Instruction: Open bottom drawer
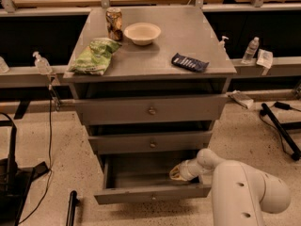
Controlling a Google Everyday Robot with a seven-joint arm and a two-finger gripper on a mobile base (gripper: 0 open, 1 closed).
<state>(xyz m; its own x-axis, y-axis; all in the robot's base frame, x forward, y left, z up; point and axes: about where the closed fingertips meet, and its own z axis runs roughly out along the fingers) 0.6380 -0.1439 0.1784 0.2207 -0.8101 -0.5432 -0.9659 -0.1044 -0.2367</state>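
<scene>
The grey cabinet has three drawers. The bottom drawer [151, 195] is the lowest one, with a small round centre knob, and it stands pulled out so its empty inside shows. My gripper [176, 173] is at the end of the white arm [244, 192] and reaches into the right part of the open drawer, just behind its front panel. The mid-sized drawer front [151, 142] and the widest drawer front [151, 109] above it are pushed in.
On the cabinet top [188, 36] lie a green chip bag [95, 55], a can [114, 24], a white bowl [142, 33] and a blue snack bar [189, 62]. A black stand [11, 173] is at the left, a black pole [281, 128] at the right.
</scene>
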